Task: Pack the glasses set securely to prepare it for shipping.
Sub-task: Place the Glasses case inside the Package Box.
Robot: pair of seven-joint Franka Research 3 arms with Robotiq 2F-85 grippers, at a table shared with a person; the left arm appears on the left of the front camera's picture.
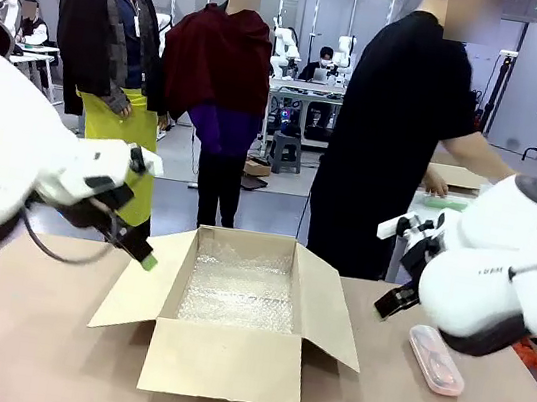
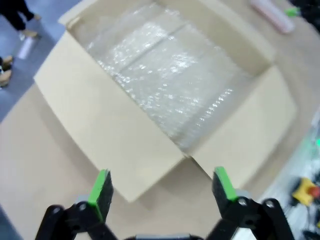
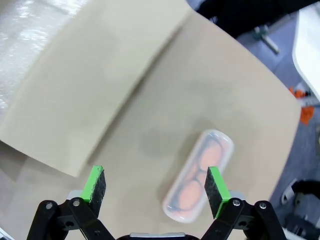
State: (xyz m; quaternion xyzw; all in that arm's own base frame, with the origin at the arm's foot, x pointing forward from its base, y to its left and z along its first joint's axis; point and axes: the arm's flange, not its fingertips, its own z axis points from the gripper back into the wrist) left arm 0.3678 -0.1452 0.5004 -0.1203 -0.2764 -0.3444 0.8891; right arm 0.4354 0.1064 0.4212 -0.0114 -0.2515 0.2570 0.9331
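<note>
While both arms hover, the pink case (image 1: 436,360) lies flat on the table (image 1: 24,347), lid up, just right of the open cardboard box (image 1: 224,361) and apart from its right flap. Front view: its long axis runs from far-left to near-right, slightly diagonal to the table edge. Right wrist view: the same case (image 3: 200,175) slants from lower left to upper right, orange-toned glasses visible through the lid. Right gripper (image 3: 155,185) is above it, fingers spread wide, holding nothing, one pad (image 3: 216,186) overlapping the case's side in the picture. Left gripper (image 2: 162,187) is wide open, empty, over the box's left flap. Bubble wrap (image 1: 235,292) lines the box floor.
</note>
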